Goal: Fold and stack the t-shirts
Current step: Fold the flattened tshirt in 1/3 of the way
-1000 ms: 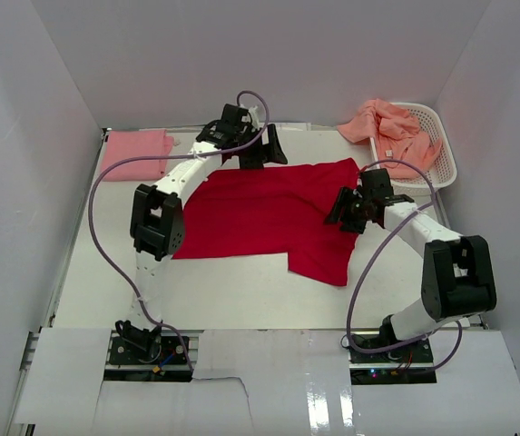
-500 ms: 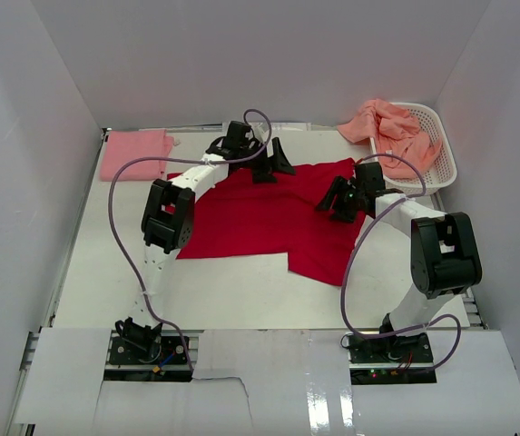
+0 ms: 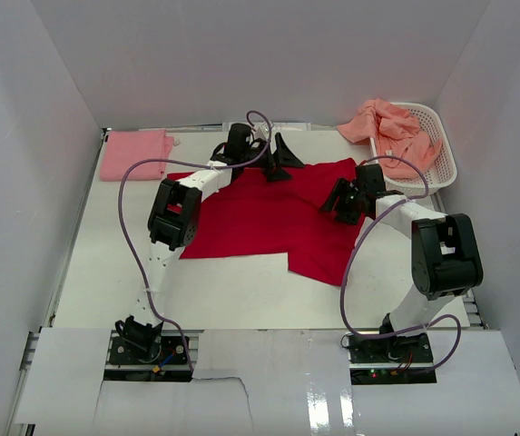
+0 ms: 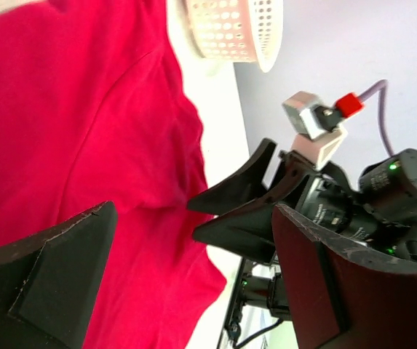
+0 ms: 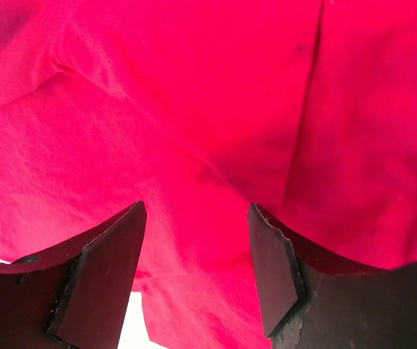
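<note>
Red t-shirt, left end effector gaping at far edge, right end effector gaping above right side

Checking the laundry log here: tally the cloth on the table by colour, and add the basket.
Red shirt: 1
Pink shirt: 1
Salmon-orange cloth heap: 1 (how many shirts are in it cannot be told)
White basket: 1
Total: 4
</note>
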Tool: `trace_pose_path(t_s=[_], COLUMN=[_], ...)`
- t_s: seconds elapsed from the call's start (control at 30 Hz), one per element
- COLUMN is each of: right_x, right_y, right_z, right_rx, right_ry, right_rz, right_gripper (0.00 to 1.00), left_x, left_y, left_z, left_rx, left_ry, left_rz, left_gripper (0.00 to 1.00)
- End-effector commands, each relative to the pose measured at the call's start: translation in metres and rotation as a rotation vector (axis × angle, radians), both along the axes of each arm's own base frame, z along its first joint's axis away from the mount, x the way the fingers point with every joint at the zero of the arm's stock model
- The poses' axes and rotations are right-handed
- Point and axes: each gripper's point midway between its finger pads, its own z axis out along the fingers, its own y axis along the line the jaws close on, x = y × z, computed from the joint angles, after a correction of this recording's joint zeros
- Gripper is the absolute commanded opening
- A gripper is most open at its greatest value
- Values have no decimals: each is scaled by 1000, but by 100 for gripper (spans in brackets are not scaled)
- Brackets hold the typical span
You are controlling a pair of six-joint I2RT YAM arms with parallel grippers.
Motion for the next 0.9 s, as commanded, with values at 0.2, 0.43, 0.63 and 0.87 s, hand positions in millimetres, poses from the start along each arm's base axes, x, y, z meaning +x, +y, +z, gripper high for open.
trace_pose_path(t_s=[0.2,0.43,0.63,0.87], right_x=[-11,-10,0,10], right_y=[-13,-17,-19,-19], right_z=[2,-4,-10,-16], right_rx=[-31,-49,-70,-81], right_ry=[1,11,5,2], right_rz=[-51,-64,-72,-72], right_gripper=[64,64,62,50], left_x=[4,3,3,2], left_y=[-10,-6,0,5], left_z=[27,-2,-28,-30], left_rx=[-99,-53,37,78], left_ry=[-24,13,26,23], left_rz=[-58,-31,-4,9], left_gripper=[98,98,98,98])
